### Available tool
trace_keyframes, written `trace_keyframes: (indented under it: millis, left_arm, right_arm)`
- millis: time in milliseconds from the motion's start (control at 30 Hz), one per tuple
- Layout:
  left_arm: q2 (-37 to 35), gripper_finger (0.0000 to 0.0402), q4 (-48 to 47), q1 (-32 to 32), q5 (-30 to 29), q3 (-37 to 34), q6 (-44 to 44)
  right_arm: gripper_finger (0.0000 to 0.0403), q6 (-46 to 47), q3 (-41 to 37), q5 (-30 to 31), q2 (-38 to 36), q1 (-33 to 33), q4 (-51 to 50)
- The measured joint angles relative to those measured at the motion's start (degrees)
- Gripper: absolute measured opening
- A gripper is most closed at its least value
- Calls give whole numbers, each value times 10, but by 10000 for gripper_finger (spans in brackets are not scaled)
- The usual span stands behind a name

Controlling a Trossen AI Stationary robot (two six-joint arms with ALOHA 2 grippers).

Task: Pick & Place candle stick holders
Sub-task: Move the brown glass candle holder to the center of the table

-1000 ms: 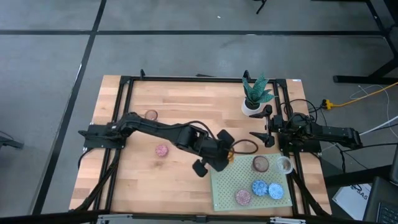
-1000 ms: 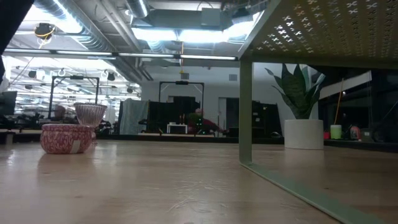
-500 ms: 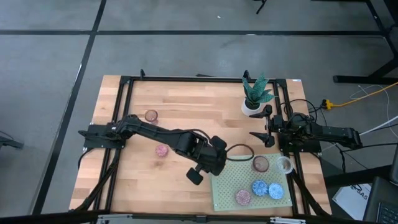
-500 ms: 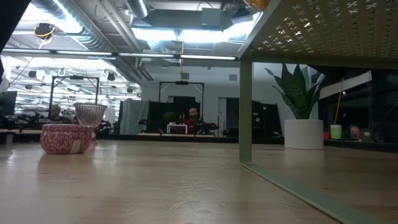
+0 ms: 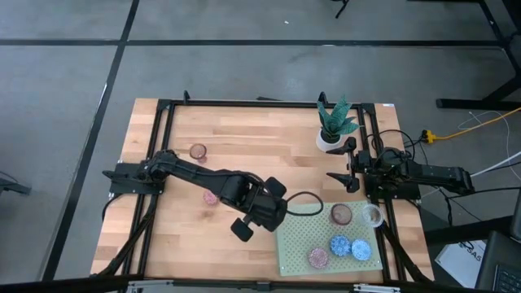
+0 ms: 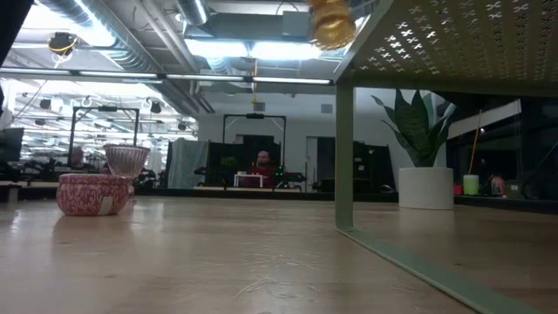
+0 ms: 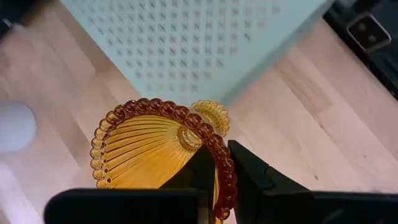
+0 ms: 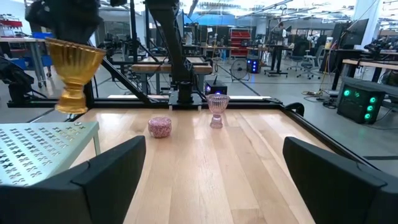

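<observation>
An amber glass candle stick holder [image 7: 146,146] with a beaded rim hangs in the air by the far left corner of the pale green mat [image 5: 303,240]. My left gripper [image 7: 222,180] is shut on it. The right wrist view shows the holder [image 8: 73,68] roughly upright, clear of the table. Several holders stand on the mat: a brown one [image 5: 340,214], a clear one [image 5: 372,216], two blue ones [image 5: 339,245] and a pink one [image 5: 318,258]. A low pink cup [image 5: 212,197] and a small pink goblet [image 5: 198,151] stand on the wood. My right gripper [image 5: 338,177] waits open at the right edge. My left gripper pinches the amber holder's beaded rim [image 7: 216,144], one finger [image 7: 198,173] inside the bowl and the other outside. The fingers slant down from above. The holder hangs below them with its foot [image 7: 211,114] down, clear of the table and the mat.
A white pot with a green plant [image 5: 330,138] stands at the far right, close to my right arm. The mat [image 6: 436,44] is raised on thin legs [image 6: 344,157]. Bare wood lies between the two pink holders and the mat. Black frame rails run along the table's sides.
My left gripper has carried the amber holder toward the table's left edge and a little toward the near edge, tipping its wrist on the way. The holder stays lifted clear, and its foot has come into the top of the low view.
</observation>
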Motion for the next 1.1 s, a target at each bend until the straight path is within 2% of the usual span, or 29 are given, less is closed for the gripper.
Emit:
trace_keyframes:
  millis: [167,333,500,833,1100]
  left_arm:
    - [0,22,-53,3,-3,0,-37]
    - [0,22,-78,16,-35,0,-97]
    - [1,22,-73,34,-36,-51,-174]
    - [1,32,24,58,-78,-174,-232]
    - [2,31,140,72,-80,-246,-204]
  right_arm:
    - [383,0,0,0,0,0,0]
    - [383,0,0,0,0,0,0]
    - [383,0,0,0,0,0,0]
    - [383,0,0,0,0,0,0]
    - [383,0,0,0,0,0,0]
